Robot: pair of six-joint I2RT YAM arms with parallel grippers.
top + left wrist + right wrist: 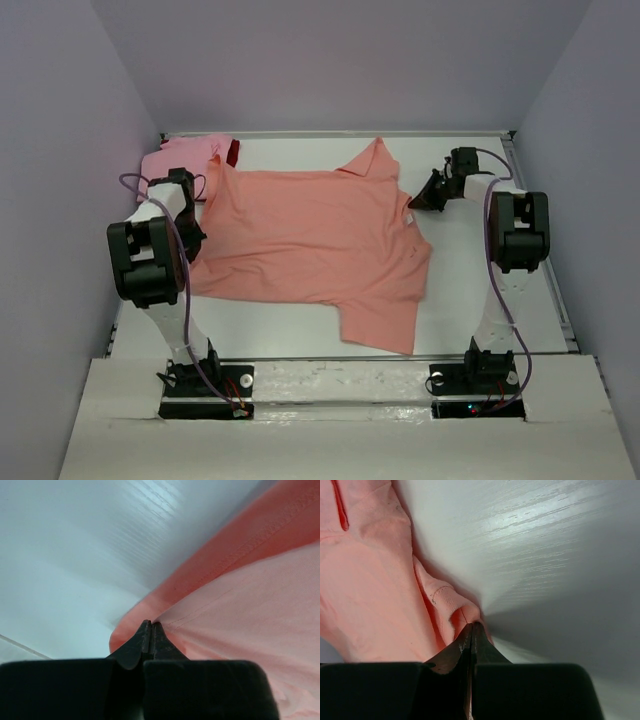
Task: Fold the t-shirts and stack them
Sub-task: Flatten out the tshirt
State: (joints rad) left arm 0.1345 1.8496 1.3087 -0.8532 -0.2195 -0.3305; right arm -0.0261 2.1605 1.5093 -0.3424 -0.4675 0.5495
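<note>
The salmon-orange t-shirt point(310, 240) lies spread across the middle of the table, with a part hanging toward the front right. My left gripper point(196, 238) is shut on its left edge; the wrist view shows the jaws point(150, 624) pinching the hem of the shirt point(240, 610). My right gripper point(418, 203) is shut on the shirt's right edge, where the cloth point(380, 580) bunches at the jaw tips point(472, 625). A lighter pink t-shirt point(180, 157) lies folded at the back left, with a dark red t-shirt point(233, 154) showing at its right edge.
The white table point(480, 290) is enclosed by pale walls on the left, back and right. The arm bases point(205, 385) stand at the near edge. The pink stack sits just behind my left arm.
</note>
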